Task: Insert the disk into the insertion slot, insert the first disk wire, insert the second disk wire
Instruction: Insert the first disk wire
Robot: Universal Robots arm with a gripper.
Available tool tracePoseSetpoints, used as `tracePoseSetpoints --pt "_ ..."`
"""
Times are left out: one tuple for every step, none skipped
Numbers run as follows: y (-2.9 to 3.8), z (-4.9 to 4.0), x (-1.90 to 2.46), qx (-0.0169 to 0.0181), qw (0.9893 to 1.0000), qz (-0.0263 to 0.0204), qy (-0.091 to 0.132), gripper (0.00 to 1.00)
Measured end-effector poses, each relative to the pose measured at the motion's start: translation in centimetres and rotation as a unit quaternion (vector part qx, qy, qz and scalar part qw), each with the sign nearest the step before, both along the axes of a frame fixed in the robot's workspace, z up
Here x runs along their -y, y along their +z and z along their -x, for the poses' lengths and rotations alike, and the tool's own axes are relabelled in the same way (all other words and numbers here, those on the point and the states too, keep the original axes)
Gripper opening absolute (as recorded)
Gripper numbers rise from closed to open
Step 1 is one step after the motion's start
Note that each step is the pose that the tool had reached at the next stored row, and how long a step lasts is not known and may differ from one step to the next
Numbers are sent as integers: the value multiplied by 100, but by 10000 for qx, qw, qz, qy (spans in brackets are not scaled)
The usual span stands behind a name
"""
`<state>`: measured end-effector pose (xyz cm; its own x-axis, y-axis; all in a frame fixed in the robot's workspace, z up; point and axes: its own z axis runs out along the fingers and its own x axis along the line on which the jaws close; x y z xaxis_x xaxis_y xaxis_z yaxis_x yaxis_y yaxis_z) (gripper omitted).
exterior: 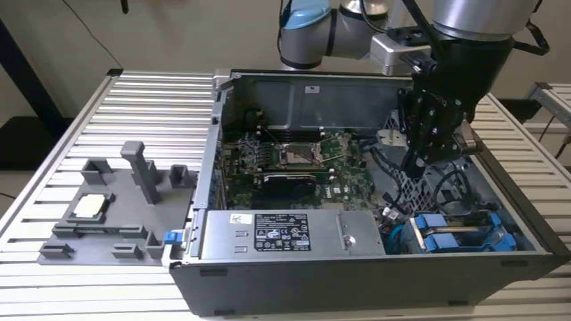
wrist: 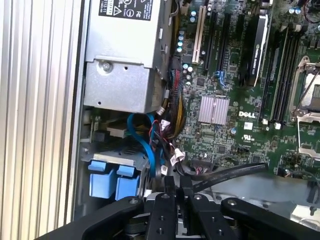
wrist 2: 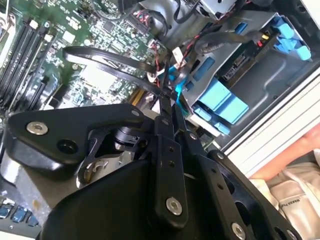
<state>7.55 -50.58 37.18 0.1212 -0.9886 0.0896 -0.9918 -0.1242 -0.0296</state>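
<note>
An open computer case (exterior: 375, 267) lies on a slatted metal table (exterior: 143, 120). Inside it sit a green motherboard (exterior: 295, 160) and, along the near wall, a grey labelled power supply (exterior: 285, 234).

On the exterior view's left, beside the case, a grey fixture (exterior: 116, 207) rests on the table with a small silver chip (exterior: 91, 206) on it.

The arm (exterior: 464, 40) reaches down into the case on the exterior view's right, with the gripper (exterior: 418, 167) low above the black cables (exterior: 446, 180) near the drive cage.

The slot (exterior: 464, 234) is in the case's near corner on the exterior view's right, just beside the power supply. The disk (exterior: 459, 227) sits inside it, its blue carrier tabs showing; in the second wrist view the disk (wrist 2: 235, 65) lies within the grey cage with blue fittings around it, and in the first wrist view its blue tabs (wrist: 112, 180) sit just under the power supply (wrist: 125, 75).

In both wrist views the fingers (wrist 2: 167, 115) stand pressed close together, tips nearly touching. In the second wrist view they meet at a blue wire (wrist 2: 175, 82) beside the cage; whether they actually pinch it cannot be told. In the first wrist view the fingers (wrist: 170, 187) sit just beside a thick black cable (wrist: 230, 172) and a cluster of small white connectors (wrist: 172, 157).
</note>
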Motion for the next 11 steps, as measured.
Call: tracePoseSetpoints --pt "-1 0 30 -4 10000 -4 0 16" --pt "-3 0 58 -6 10000 -10 0 16" --pt "-7 -2 87 -7 10000 -20 0 16" --pt "-9 -4 117 -8 10000 -31 0 16" --pt "-12 -7 147 -10 10000 -42 -1 16" --pt "-14 -13 178 -12 10000 -52 0 16" --pt "-14 -20 207 -17 10000 -59 -1 16" --pt "-16 -31 236 -24 10000 -66 0 16" --pt "-16 -44 263 -32 10000 -72 0 16" --pt "-17 -58 293 -41 10000 -78 0 16" --pt "-18 -71 316 -48 10000 -83 -1 16"
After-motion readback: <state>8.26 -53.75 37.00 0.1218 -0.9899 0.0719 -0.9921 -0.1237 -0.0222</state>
